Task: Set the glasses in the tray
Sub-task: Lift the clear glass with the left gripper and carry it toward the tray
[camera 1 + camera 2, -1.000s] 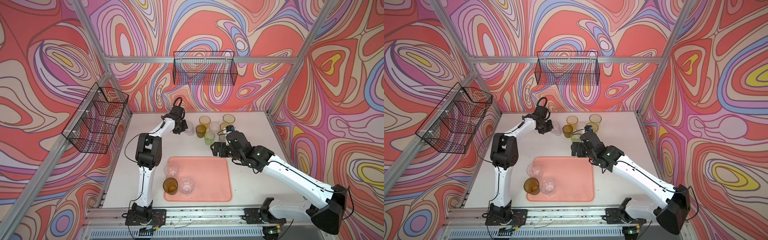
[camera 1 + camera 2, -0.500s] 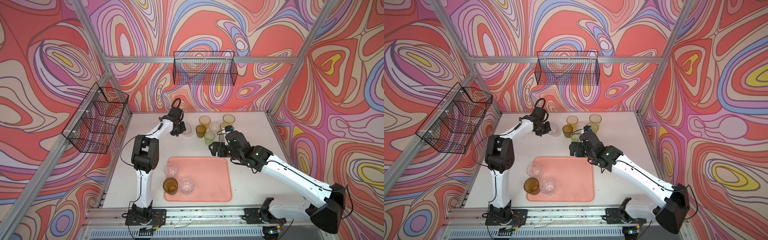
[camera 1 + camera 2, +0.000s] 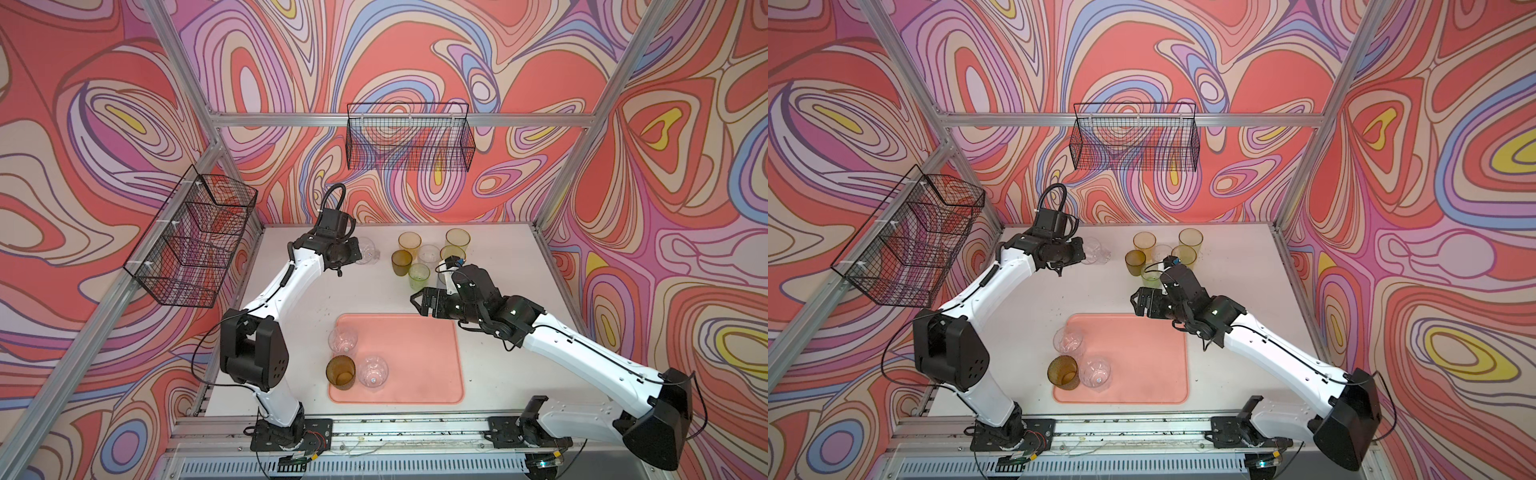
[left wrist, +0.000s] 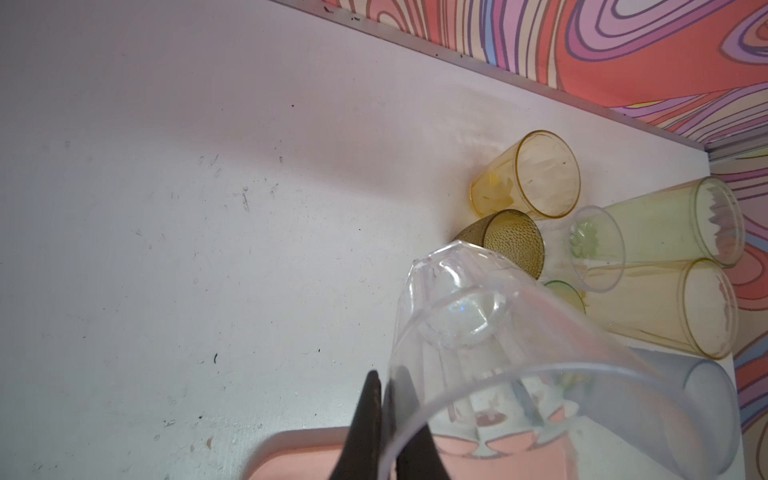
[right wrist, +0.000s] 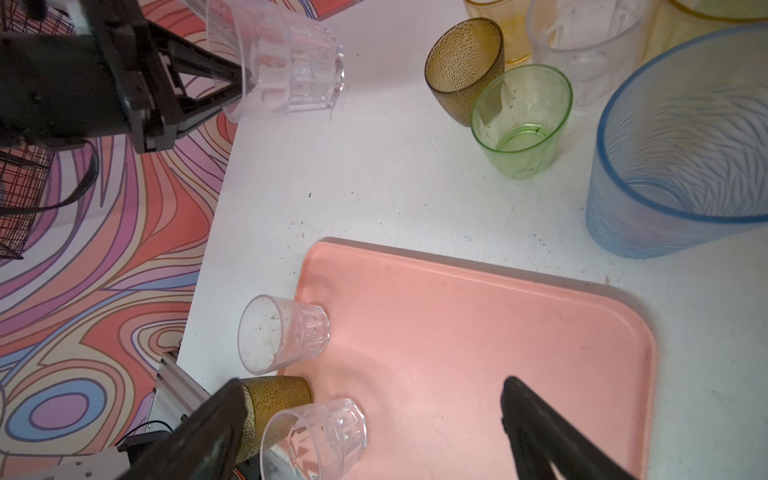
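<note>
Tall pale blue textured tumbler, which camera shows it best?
Right wrist view: the tall pale blue textured tumbler stands close, its rim and ribbing clear. The left wrist view shows it partly behind the held clear glass; in both top views the right arm mostly hides it.

tray (image 3: 415, 361) right half free; glasses (image 3: 340, 372) crowd left edge
</note>
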